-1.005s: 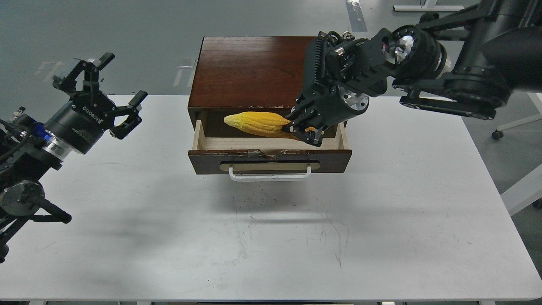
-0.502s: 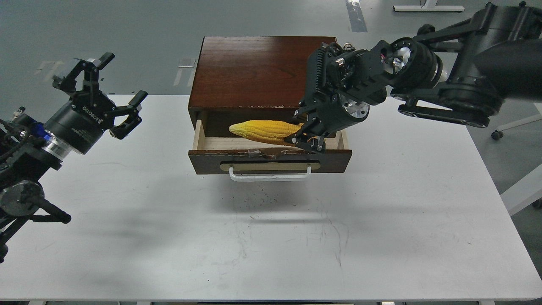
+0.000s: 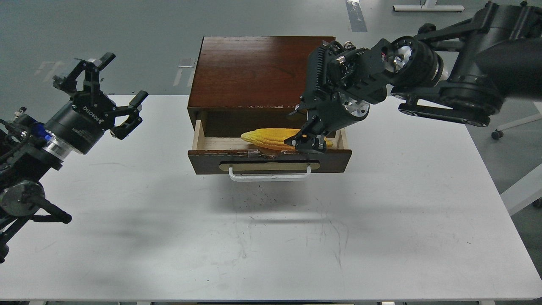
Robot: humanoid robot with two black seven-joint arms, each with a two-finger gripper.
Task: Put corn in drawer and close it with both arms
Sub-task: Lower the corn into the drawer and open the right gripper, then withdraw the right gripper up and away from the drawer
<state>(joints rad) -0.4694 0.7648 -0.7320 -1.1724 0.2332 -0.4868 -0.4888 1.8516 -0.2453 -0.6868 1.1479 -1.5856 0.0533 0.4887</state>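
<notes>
The corn's (image 3: 271, 138) thick end hides behind the right gripper (image 3: 311, 142), which has let go of it low inside the open drawer (image 3: 269, 159). Left gripper (image 3: 111, 91) hovers wide, empty, well left.

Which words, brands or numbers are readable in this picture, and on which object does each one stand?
"ROBOTIQ": white letters on the body of the left gripper, seen upside down.
A second, smaller line of white print beside it is too small to read.
No other readable text anywhere.
</notes>
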